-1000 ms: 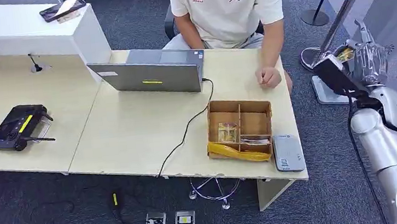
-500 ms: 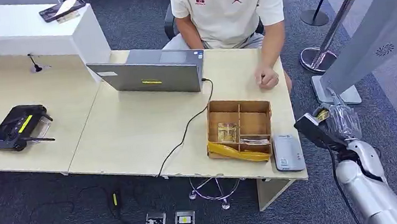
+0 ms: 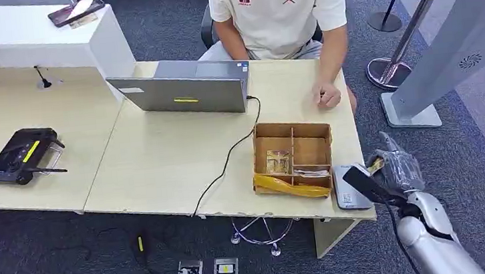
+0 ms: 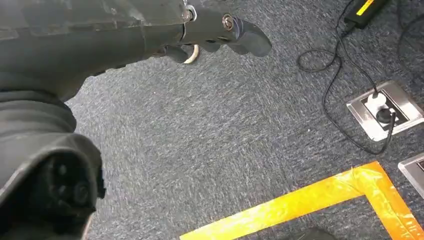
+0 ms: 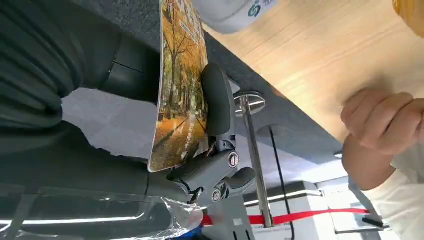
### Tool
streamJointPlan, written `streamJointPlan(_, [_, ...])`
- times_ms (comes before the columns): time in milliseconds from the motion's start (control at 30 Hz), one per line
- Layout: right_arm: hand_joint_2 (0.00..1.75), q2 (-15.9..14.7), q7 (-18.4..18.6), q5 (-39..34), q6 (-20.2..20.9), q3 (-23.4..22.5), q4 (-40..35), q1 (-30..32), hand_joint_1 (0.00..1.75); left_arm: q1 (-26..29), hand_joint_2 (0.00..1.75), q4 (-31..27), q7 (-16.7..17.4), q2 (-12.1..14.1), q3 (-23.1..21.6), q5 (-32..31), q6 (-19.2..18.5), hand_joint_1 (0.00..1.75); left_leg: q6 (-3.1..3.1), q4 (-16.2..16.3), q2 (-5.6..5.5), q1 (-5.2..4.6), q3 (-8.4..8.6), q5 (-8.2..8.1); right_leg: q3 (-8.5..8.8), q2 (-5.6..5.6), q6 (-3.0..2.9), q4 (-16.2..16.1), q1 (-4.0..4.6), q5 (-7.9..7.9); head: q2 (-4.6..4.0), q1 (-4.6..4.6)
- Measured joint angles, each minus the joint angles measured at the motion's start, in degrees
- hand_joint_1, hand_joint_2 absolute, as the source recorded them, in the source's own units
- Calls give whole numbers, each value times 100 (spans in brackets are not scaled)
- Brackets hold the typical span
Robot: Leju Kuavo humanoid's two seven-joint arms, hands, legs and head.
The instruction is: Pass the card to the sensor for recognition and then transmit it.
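Observation:
My right hand (image 3: 394, 169) hovers just off the desk's right end, beside the grey card reader (image 3: 351, 187) lying at the front right corner. It pinches a card (image 5: 181, 85) printed with an autumn tree scene between thumb and fingers; in the head view the card (image 3: 375, 164) shows as a small yellow sliver. The reader's white edge (image 5: 234, 11) lies close to the card's end. My left hand (image 4: 200, 35) hangs over grey carpet, fingers open and holding nothing.
A cardboard divider box (image 3: 293, 157) sits left of the reader. A person in a white shirt (image 3: 279, 9) sits across, fist (image 3: 326, 95) on the desk. A laptop (image 3: 185, 89) and its cable (image 3: 225, 162) occupy the middle. A grey kiosk (image 3: 452, 43) and stanchion (image 3: 386, 21) stand right.
My right arm has come down from beside the kiosk to the desk's right end, carrying the card toward the card reader. The person's fist stays put.

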Motion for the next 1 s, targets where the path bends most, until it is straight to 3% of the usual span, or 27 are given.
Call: streamJointPlan(1000, [175,223,31,9,-33,319,101,-126,175,1,0,0,0,2,0,13,-26,0,0,0,8,0,2,1,1,3,0,0,0,1,0,0])
